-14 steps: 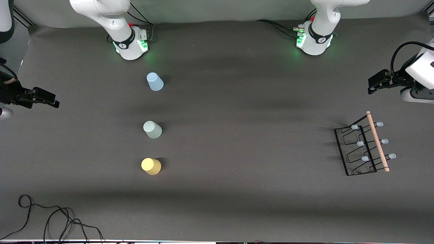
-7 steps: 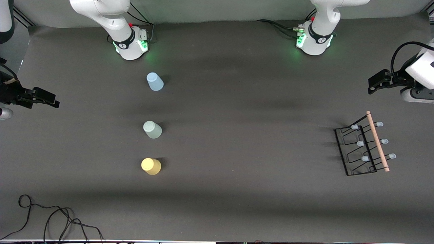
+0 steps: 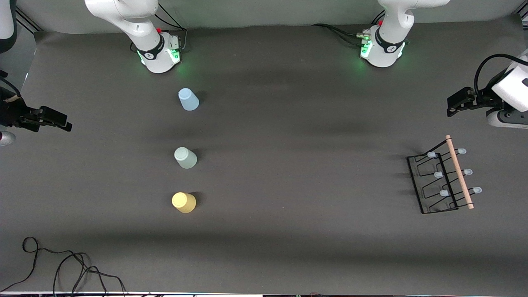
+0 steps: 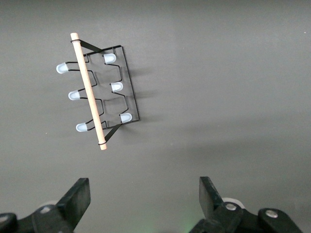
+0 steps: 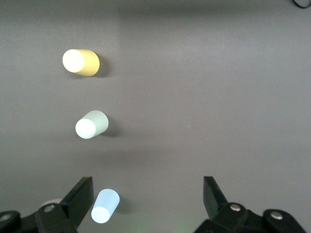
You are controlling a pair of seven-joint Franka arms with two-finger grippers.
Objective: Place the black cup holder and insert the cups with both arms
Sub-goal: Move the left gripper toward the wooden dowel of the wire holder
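Three cups stand in a row toward the right arm's end of the table (image 3: 288, 255): light blue cup (image 3: 188, 99) nearest the bases, pale green cup (image 3: 185, 157) in the middle, yellow cup (image 3: 183, 202) nearest the front camera. All stand upside down, well apart, with bare table around them. The black cup holder (image 3: 443, 179) sits near the left arm's end, its wooden handle (image 3: 458, 171) running from the bases' edge toward the camera's edge. Left gripper (image 4: 145, 194) hangs over the table near it, fingers wide and empty. Right gripper (image 5: 148, 194) hangs over its own end, also wide and empty.
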